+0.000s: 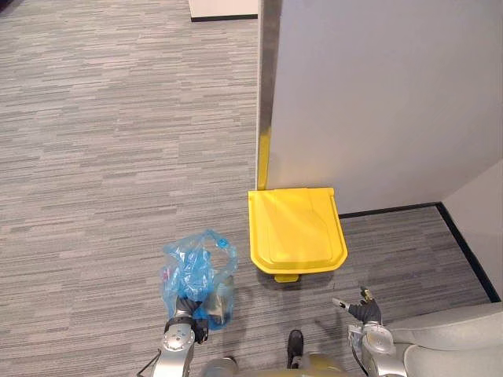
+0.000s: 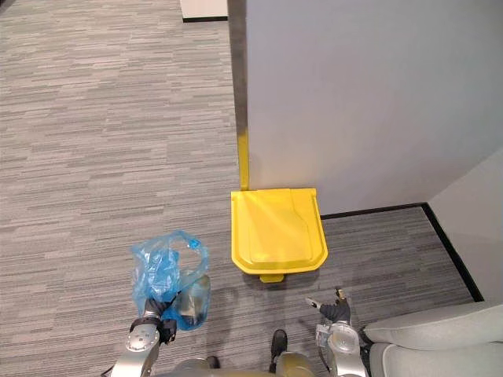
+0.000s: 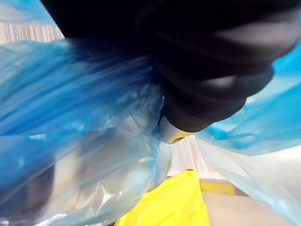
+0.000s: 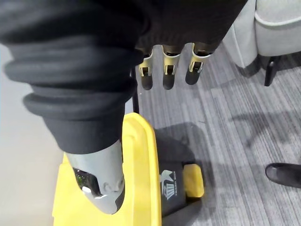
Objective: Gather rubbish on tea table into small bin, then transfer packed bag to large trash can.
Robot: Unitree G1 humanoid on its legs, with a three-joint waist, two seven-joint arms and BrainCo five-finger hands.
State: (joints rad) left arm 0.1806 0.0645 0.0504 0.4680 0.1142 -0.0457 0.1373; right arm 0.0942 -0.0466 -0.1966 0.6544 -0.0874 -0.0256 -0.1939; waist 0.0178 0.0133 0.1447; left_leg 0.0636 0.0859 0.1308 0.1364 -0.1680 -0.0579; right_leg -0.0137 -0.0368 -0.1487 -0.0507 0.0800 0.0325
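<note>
A yellow-lidded plastic trash can (image 1: 296,232) stands shut against a pale grey wall (image 1: 377,94). Left of the can and apart from it, a crumpled translucent blue plastic bag (image 1: 192,271) wraps the left hand (image 1: 185,309), hiding the fingers, so I cannot tell their grip. On the can's near right, the right hand (image 1: 363,311) hangs empty with its fingers relaxed.

Bright, even indoor light from overhead. Wall (image 1: 377,94) is flat-lit. Yellow trash can (image 1: 297,232) has a pale sheen on the lid toward its 12 o'clock and a soft shadow on the carpet (image 1: 94,157) at its 6 o'clock. That shadow is darker in the right wrist view. Metal strip (image 1: 269,78) reflects yellow at its 6 o'clock end. Light passes through the blue bag (image 1: 196,271), with white glints on creases and a faint shadow at its 3 o'clock. In the left wrist view the plastic glows, with white glare on the folds.
</note>
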